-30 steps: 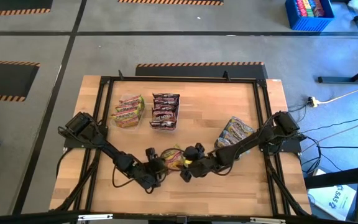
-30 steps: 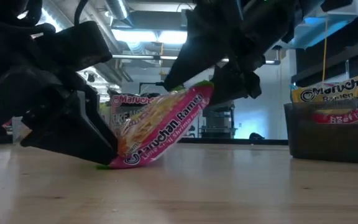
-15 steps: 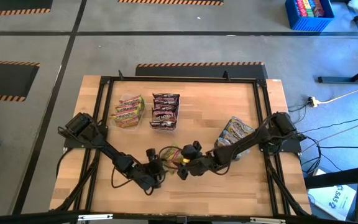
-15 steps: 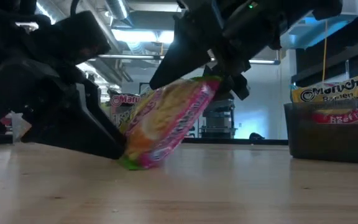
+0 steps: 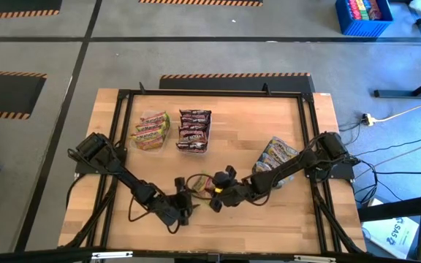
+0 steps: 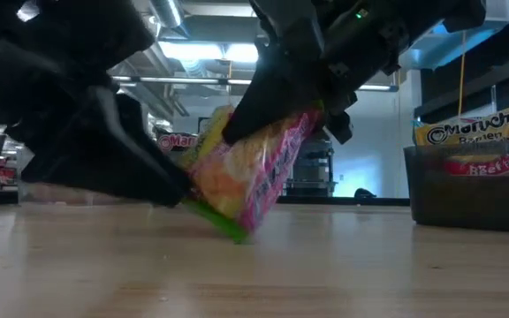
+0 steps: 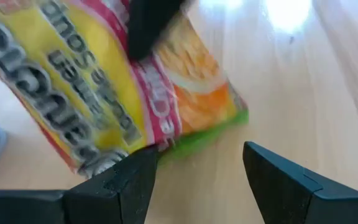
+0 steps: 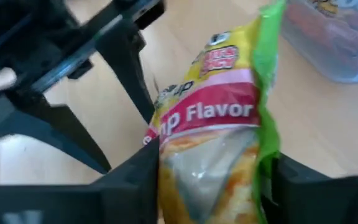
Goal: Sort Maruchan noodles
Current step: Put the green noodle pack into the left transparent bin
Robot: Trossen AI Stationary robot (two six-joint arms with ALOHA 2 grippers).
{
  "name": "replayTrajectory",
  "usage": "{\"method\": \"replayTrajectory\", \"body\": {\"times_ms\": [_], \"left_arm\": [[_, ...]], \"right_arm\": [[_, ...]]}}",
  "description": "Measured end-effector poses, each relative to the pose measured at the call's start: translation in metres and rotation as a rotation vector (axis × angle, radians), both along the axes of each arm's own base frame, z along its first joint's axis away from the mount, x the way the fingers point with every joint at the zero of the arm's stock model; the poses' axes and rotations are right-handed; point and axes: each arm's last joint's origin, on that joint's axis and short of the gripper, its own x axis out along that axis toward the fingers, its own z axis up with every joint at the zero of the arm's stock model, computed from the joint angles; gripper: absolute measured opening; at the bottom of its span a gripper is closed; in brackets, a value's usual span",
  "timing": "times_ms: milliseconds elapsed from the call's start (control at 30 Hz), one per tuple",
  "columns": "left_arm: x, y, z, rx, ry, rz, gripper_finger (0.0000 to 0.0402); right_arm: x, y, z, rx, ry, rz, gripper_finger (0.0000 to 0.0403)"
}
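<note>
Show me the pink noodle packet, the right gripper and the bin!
packet (image 6: 254, 181), low view, its pink front.
right gripper (image 8: 210, 180), right wrist view, between its fingertips.
bin (image 6: 467, 199), low view, its front wall.

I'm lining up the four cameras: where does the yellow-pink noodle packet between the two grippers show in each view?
High view: yellow-pink packet, low centre, between both grippers.
Low view: centre, tilted, its green edge on the table.
Left wrist view: upper left.
Right wrist view: centre, between the right gripper's fingers.
Shared landmark: the packet's green edge.
</note>
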Motion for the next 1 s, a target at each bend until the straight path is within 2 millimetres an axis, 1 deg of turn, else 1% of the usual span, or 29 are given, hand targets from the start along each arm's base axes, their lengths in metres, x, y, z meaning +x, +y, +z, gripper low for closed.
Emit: {"method": "replayTrajectory", "body": {"times_ms": [133,200,267,367,500,600,733,867,1000], "left_arm": [[0.002,-0.001,0.001,-0.043,0.027,-0.063,0.0234],[0.001,-0.002,0.002,-0.069,0.037,-0.081,0.0234],[-0.001,-0.004,0.009,-0.085,0.029,-0.096,0.0234],[-0.008,-0.005,0.029,-0.096,0.02,-0.114,0.0234],[-0.027,-0.003,0.064,-0.125,0.016,-0.128,0.0234],[-0.038,0.003,0.089,-0.163,-0.028,-0.118,0.0234],[-0.043,0.009,0.113,-0.231,-0.105,-0.108,0.0234],[-0.04,0.015,0.119,-0.273,-0.125,-0.103,0.0234],[-0.033,0.02,0.114,-0.309,-0.102,-0.103,0.0234]], "right_arm": [[0.0,0.001,0.0,-0.032,0.008,0.038,0.0136],[0.0,0.001,0.0,-0.054,0.011,0.054,0.0124],[0.0,0.001,0.0,-0.071,0.015,0.064,0.0119],[-0.001,0.003,0.0,-0.091,0.02,0.087,0.0121],[-0.004,0.01,0.002,-0.148,0.025,0.136,0.0121],[-0.011,0.021,0.008,-0.235,0.006,0.177,0.0117],[-0.017,0.043,0.022,-0.384,-0.094,0.235,0.0119],[-0.02,0.058,0.033,-0.498,-0.186,0.276,0.0121],[-0.018,0.06,0.04,-0.531,-0.241,0.292,0.0119]]}}
